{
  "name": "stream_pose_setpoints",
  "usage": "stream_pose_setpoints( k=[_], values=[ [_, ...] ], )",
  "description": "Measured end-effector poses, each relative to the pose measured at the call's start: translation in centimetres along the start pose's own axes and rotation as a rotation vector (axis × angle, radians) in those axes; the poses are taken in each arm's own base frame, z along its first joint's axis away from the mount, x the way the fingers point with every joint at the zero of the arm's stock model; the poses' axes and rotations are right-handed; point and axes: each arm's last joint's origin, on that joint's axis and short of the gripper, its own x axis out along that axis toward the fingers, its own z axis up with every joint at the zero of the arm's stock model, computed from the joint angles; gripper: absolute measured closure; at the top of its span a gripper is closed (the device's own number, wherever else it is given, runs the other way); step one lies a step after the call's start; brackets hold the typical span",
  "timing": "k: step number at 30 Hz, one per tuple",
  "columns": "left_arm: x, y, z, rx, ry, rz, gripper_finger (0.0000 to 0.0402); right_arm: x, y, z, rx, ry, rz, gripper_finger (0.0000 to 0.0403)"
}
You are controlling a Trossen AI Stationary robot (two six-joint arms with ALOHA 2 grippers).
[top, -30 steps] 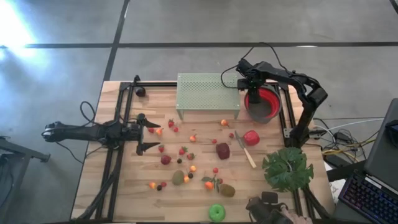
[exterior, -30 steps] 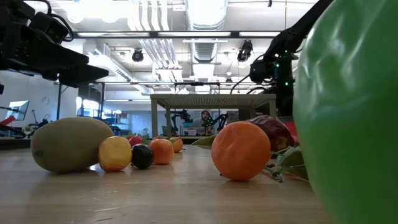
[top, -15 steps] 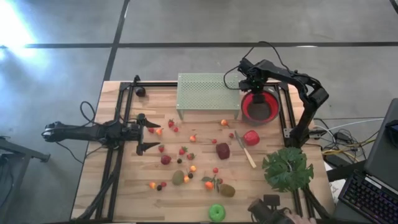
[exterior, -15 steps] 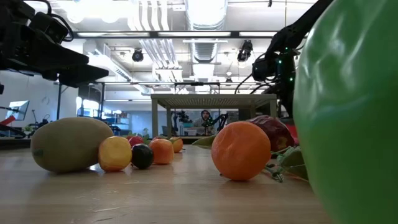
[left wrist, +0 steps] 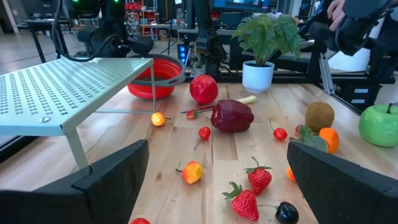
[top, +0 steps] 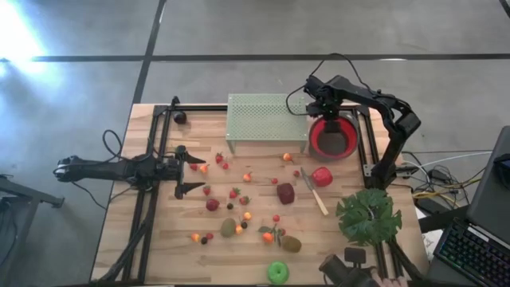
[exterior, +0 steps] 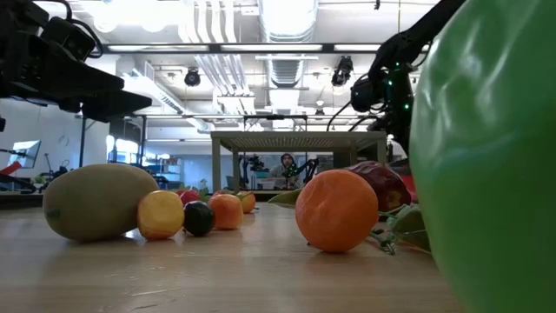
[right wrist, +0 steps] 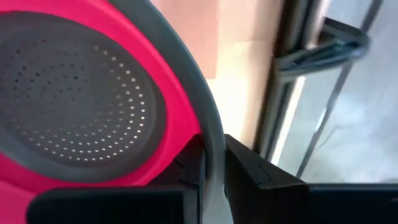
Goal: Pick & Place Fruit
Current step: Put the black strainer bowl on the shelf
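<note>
Over on the left, the left gripper (top: 194, 169) hangs at the table's left edge with its dark fingers (left wrist: 112, 171) spread wide, nothing between them, aimed across the wooden table (top: 159, 255). In front of it the small toy fruits lie scattered over the middle of the boards: red strawberries (top: 234, 193) near the centre, a brown fuzzy kiwi (top: 229, 228) toward the front, a round green apple (top: 277, 272) at the very front edge, a blocky dark maroon fruit (top: 285, 193) mid-table and a glossy red apple (top: 322, 176) just right of it. Behind them stands the pale green perforated metal shelf (top: 266, 119) on thin legs. A slim pale-handled knife (top: 315, 195) lies between the maroon fruit and the leafy green potted plant at the right edge. Far right at the back, the right gripper (top: 322, 110) is pressed together on the grey rim of the red perforated colander bowl (top: 335, 136), and the wrist view shows that rim pinched between the two pads (right wrist: 245, 171). None of the fruit shows inside the bowl.
</note>
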Motion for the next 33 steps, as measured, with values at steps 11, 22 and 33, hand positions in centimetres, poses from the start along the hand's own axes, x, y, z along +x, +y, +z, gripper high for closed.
stream_pose_setpoints(
  k=[11, 22, 33],
  values=[
    [0.0, 0.0, 0.0, 0.000, -0.001, 0.000, 0.0014, -4.2, -0.6, -2.2, 0.070, 0.000, -0.107, 0.0372],
    [0.0, 0.0, 0.0, 0.000, -0.001, 0.000, 0.0014, -8.4, 0.2, -5.4, 0.163, -0.065, -0.210, 0.0388],
    [0.0, 0.0, 0.0, 0.000, -0.001, 0.000, 0.0014, -13.4, 1.3, -9.5, 0.341, -0.189, -0.374, 0.0388]
  ],
)
